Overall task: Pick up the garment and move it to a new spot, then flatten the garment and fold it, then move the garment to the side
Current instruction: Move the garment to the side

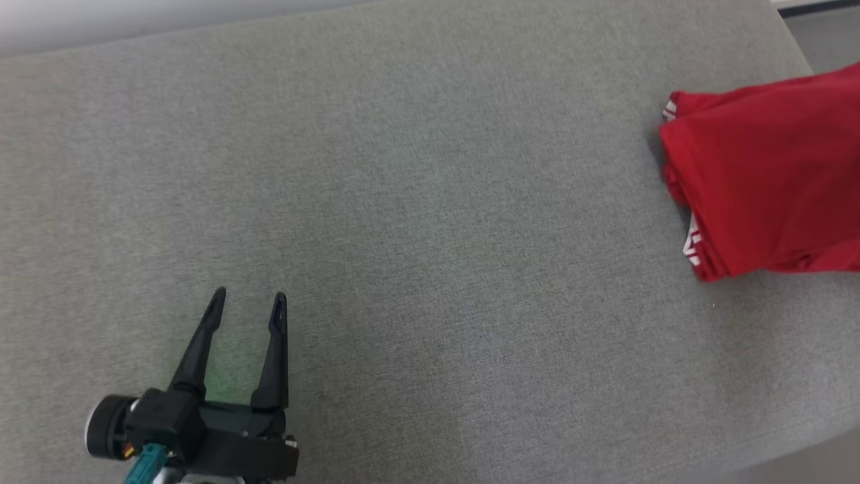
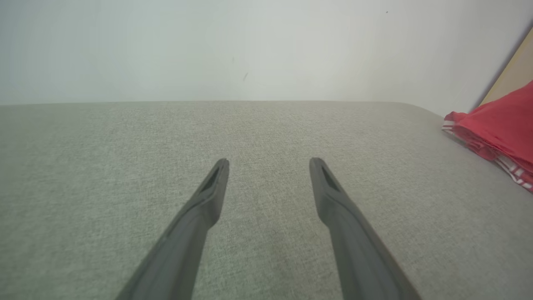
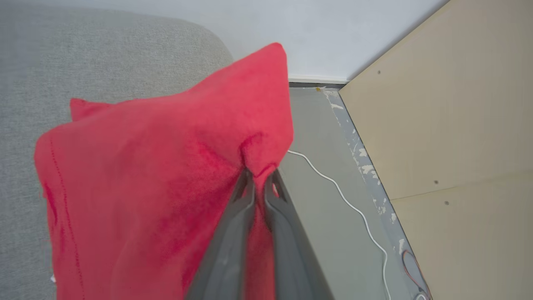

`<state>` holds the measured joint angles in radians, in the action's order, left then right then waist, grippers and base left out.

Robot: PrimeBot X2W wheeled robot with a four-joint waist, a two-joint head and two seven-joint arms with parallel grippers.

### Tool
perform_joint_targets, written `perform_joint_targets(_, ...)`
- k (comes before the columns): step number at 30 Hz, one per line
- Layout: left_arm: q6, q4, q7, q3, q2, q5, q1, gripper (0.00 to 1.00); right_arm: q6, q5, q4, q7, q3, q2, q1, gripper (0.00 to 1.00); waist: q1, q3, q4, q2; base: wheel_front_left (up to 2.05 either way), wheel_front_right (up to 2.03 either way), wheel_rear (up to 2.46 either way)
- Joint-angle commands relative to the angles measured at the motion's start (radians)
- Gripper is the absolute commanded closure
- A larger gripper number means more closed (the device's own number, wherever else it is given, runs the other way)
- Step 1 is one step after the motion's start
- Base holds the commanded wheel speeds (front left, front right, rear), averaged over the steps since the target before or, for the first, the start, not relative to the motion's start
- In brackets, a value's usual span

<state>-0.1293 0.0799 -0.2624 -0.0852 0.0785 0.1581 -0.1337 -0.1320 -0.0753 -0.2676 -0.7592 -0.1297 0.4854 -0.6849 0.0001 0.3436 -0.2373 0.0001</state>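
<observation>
My left tool (image 1: 249, 296), at the lower left of the head view, is released and empty over the grey fabric surface (image 1: 437, 235). Farther off, at the right edge, rests the folded red garment (image 1: 772, 175). In the right wrist view my right tool (image 3: 260, 177) is clenched on a fold of it.

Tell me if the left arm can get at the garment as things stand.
Probably not without leaning. The way is free: only grey surface lies between the open left gripper and the garment. But the garment sits far across at the surface's right edge, pinched by the right gripper.
</observation>
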Motion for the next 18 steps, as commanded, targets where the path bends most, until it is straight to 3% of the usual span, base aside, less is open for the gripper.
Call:
perform_joint_targets(1, -0.001, -0.013, -0.003, -0.008, 0.015, -0.005, -0.024, 0.0, 0.003, 0.025, -0.007, 0.018, -0.013, 0.022, 0.003, 1.0, -0.0001, 0.045, -0.031, -0.0001, 0.0, 0.0, 0.0)
perform_joint_targets(15, 0.0, -0.131, -0.003, -0.037, 0.061, 0.003, -0.059, 0.0, 0.003, 0.269, -0.166, 0.322, -0.154, 0.055, -0.007, 1.0, -0.0001, 0.11, -0.016, -0.0001, 0.0, 0.0, 0.0)
perform_joint_targets(16, 0.0, -0.137, -0.003, -0.037, 0.064, 0.009, -0.057, 0.0, 0.003, 0.279, -0.175, 0.342, -0.158, 0.049, -0.012, 0.59, -0.0001, 0.111, -0.017, -0.0001, 0.0, 0.0, 0.0)
perform_joint_targets(17, 0.0, -0.14, -0.003, -0.035, 0.068, 0.012, -0.054, 0.0, 0.003, 0.291, -0.183, 0.359, -0.163, 0.045, -0.015, 0.0, -0.0001, 0.112, -0.018, -0.0001, 0.0, 0.0, 0.0)
perform_joint_targets(18, 0.0, -0.145, -0.003, -0.033, 0.069, 0.016, -0.052, 0.0, 0.003, 0.3, -0.188, 0.379, -0.166, 0.04, -0.02, 0.0, -0.0001, 0.112, -0.019, -0.0001, 0.0, 0.0, 0.0)
